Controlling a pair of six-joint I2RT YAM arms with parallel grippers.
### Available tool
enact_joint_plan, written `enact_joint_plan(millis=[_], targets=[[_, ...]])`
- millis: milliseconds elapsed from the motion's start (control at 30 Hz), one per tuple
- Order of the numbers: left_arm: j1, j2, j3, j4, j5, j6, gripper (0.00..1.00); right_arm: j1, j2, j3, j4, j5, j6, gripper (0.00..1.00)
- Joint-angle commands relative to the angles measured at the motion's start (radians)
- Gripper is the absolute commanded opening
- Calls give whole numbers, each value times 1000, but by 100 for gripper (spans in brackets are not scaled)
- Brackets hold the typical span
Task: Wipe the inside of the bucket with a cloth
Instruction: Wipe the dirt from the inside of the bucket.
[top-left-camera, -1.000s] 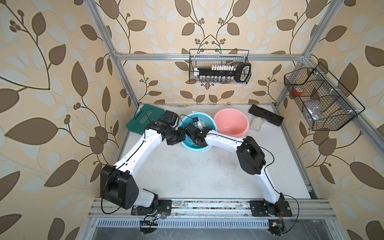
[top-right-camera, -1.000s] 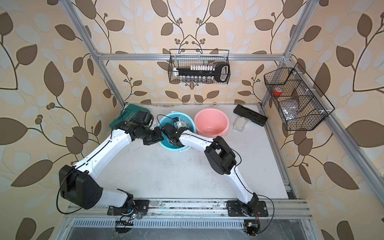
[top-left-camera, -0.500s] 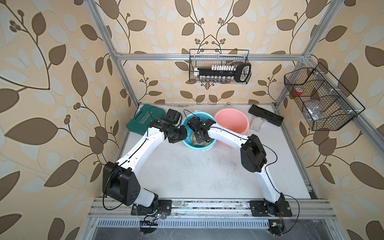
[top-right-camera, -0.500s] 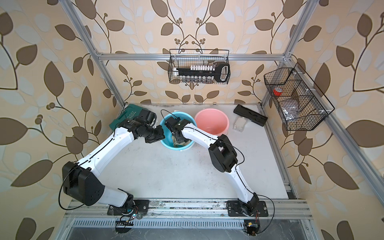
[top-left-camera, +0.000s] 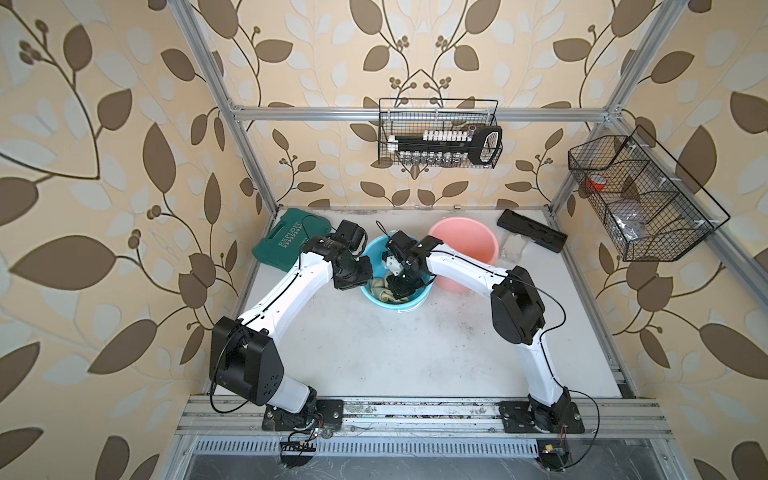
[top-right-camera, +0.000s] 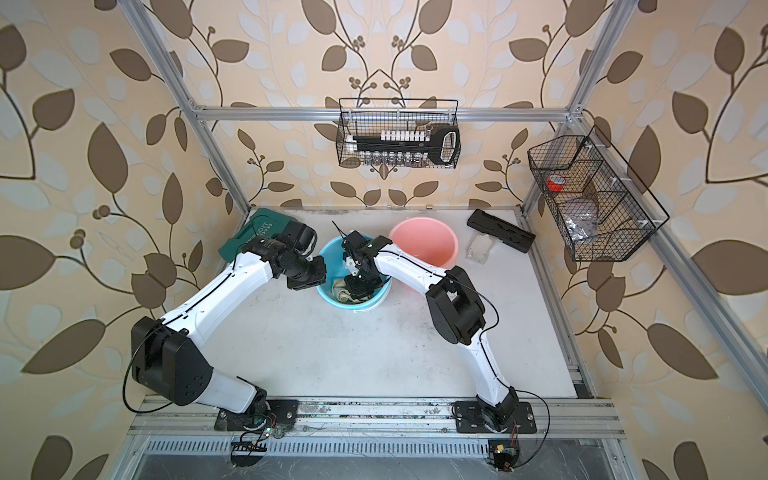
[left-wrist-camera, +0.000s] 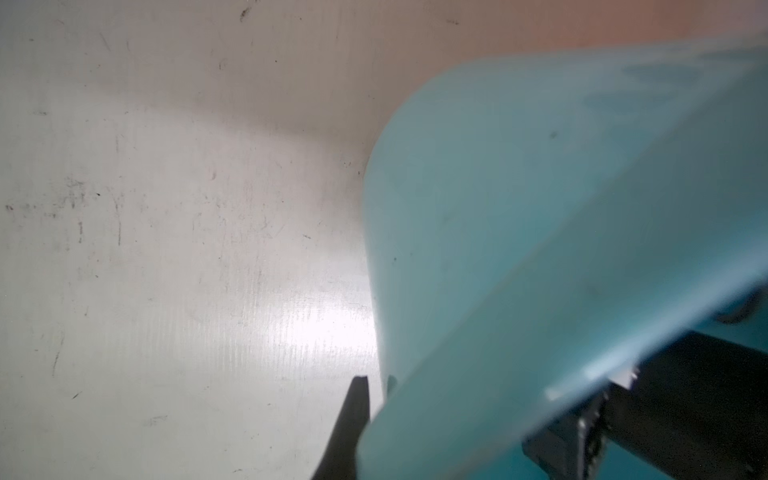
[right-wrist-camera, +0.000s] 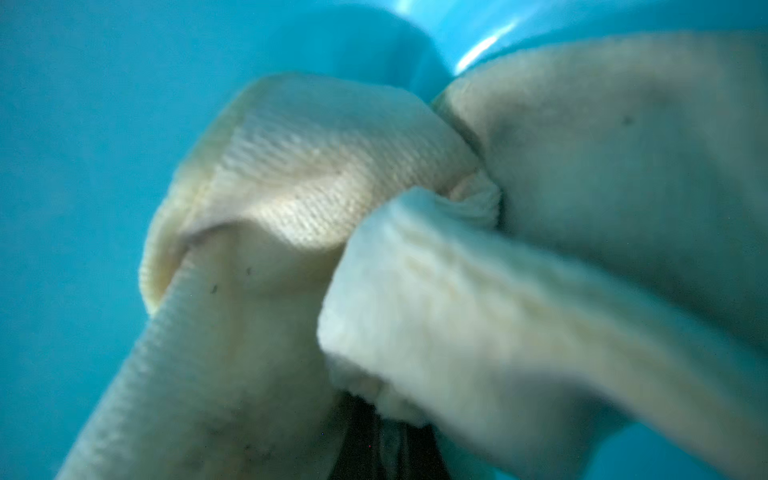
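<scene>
Right wrist view: the soft, pale yellowish-beige cloth is bunched straight ahead of the right hand, whose closed jaws pinch it (fingertips mostly buried) — deep inside the round light-blue plastic bucket. Its loose folds trail toward the left hand, clamped on the bucket's rim, so the next sweep probably runs that way.

Left gripper, right gripper clamped
</scene>
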Motion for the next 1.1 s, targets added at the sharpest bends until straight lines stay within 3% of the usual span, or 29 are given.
enact_joint_plan(millis=[0,133,300,433,567,767,1067], targets=[[16,-18,5,-23,-90,7,0,-3,-107,-22,108,-27,7,0],[16,-25,9,-35,-86,6,0,1,-121,23,92,253,15,0],[16,-33,18,-47,-62,3,0,14,-16,149,-45,625,10,0],[16,-35,17,-53,-55,7,0,20,65,196,-106,793,-3,0],[16,-35,12,-55,-43,8,0,31,120,192,-108,870,-25,0],[16,-35,-3,-40,-7,0,0,30,208,219,-119,866,-15,0],[16,-32,-38,-33,30,1,0,-1,241,231,-11,760,36,0]])
